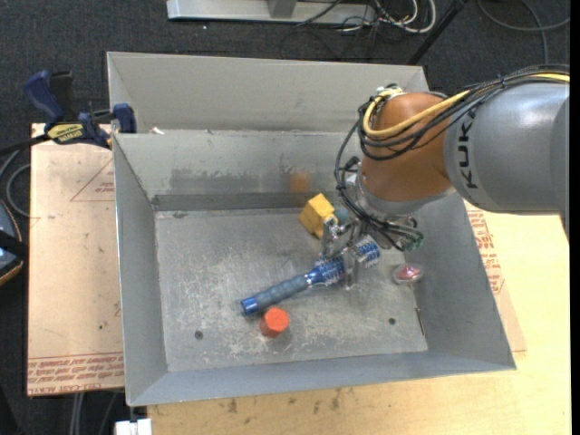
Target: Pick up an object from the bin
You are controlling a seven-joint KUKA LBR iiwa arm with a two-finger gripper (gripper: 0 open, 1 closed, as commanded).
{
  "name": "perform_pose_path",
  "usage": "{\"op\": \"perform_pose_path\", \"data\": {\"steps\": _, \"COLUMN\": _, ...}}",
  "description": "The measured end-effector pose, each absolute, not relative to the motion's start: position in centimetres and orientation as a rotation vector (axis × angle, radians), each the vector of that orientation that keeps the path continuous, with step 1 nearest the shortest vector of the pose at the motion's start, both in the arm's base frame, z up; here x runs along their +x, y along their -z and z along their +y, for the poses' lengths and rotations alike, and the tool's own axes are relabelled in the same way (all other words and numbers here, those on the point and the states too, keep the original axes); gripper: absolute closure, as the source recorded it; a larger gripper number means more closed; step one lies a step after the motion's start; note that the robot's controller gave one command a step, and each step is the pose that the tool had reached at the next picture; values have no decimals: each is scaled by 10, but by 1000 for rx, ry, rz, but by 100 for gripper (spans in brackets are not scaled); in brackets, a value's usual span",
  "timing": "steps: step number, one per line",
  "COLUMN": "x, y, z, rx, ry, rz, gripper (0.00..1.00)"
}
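Note:
My gripper is low in the right middle of the bin, under the arm's orange cover. It sits right at the right end of a long blue stick-like thing, which lies slanted from the lower left up to the right, with a shiny blue and silver end past the gripper. A small yellow block lies just behind the gripper, toward the back wall. I cannot make out whether the blue thing is gripped.
A small orange-red cap lies by the blue stick's lower left end. A little clear pinkish thing rests to the gripper's right near the bin's right wall. The arm reaches in from the right.

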State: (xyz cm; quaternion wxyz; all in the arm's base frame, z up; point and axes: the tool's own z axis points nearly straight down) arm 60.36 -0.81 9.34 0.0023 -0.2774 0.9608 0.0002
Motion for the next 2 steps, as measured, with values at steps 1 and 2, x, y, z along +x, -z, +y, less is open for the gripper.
{"op": "perform_pose_path", "data": {"steps": 1, "x": 604, "y": -119, "z": -7, "rx": -868, "ry": 0, "rz": 3014, "gripper": 100}}
{"op": "perform_pose_path", "data": {"steps": 2, "x": 606, "y": -167, "z": -7, "rx": -864, "ry": 2, "rz": 3013, "gripper": 100}}
